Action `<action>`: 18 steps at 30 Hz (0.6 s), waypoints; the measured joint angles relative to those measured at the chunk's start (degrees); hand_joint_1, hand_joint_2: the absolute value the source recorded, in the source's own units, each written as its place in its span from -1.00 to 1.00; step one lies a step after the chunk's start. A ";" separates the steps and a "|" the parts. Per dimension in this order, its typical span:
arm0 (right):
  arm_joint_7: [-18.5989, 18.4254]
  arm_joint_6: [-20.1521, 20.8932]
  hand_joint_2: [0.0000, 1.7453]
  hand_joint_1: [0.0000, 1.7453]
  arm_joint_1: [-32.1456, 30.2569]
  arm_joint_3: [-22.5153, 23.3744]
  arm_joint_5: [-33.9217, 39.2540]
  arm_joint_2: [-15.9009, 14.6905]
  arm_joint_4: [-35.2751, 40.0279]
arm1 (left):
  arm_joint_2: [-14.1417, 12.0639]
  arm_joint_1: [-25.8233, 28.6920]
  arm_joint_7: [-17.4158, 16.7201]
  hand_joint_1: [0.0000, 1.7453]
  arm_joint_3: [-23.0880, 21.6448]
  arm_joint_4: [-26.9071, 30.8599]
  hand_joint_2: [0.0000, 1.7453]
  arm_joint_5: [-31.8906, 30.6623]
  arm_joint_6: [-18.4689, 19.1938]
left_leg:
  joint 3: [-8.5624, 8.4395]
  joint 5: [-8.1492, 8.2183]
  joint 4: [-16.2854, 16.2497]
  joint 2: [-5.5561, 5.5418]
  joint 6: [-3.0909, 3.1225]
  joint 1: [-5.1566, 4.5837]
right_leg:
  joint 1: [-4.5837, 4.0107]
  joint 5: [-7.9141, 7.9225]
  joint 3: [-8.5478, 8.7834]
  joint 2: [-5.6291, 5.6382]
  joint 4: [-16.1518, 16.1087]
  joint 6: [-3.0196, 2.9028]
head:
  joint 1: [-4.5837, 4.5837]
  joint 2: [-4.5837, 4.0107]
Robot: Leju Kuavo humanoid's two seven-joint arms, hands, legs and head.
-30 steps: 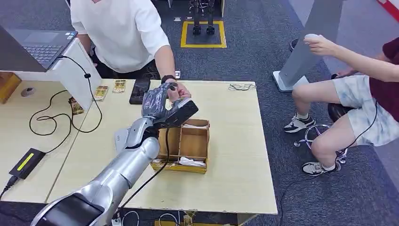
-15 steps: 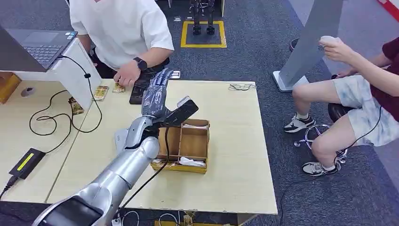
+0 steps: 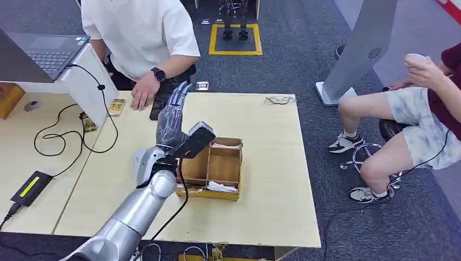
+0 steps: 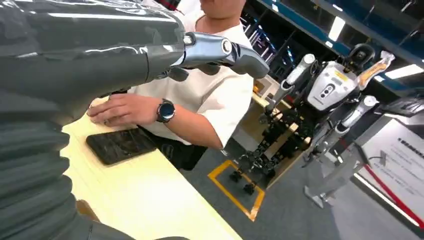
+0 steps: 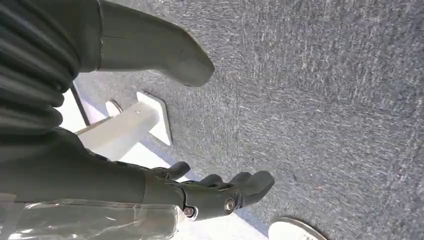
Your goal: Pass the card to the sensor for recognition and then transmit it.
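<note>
The bench [image 3: 261, 163] fills the middle of the head view, carrying a wooden box [image 3: 213, 168] at centre. Above the box the left hand [image 3: 174, 117] is raised with fingers straight and spread, holding nothing, likely because the hand-over is done. At upper left of the frame the person's hand [image 3: 142, 92] rests on the bench beside a dark phone [image 4: 120, 145]. The card itself I cannot make out. Earlier that person's hand met the robot's; now it is withdrawn. The right hand [image 5: 215, 192] hangs over the floor, fingers extended, holding nothing.
</note>
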State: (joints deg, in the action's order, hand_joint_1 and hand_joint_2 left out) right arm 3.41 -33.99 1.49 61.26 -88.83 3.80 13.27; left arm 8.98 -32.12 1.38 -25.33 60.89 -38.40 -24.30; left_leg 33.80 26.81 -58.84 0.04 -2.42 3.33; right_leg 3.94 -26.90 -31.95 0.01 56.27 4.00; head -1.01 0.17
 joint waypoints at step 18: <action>0.00 0.48 1.00 -1.00 -1.28 1.86 1.03 0.48 1.01 | -5.40 12.92 2.10 -1.00 0.00 18.72 1.00 -0.33 -1.03 | -0.01 0.00 0.01 0.00 0.00 0.00 | 0.00 0.00 0.00 -0.01 0.00 0.00 | 0.00 0.00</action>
State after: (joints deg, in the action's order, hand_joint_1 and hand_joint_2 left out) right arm 3.41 -33.51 0.21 63.12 -87.80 4.28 14.27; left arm 3.58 -19.20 3.48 -25.33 79.60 -38.73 -25.33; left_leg 33.79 26.81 -58.84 0.04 -2.42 3.33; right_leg 3.94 -26.90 -31.96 0.00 56.27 4.00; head -1.01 0.17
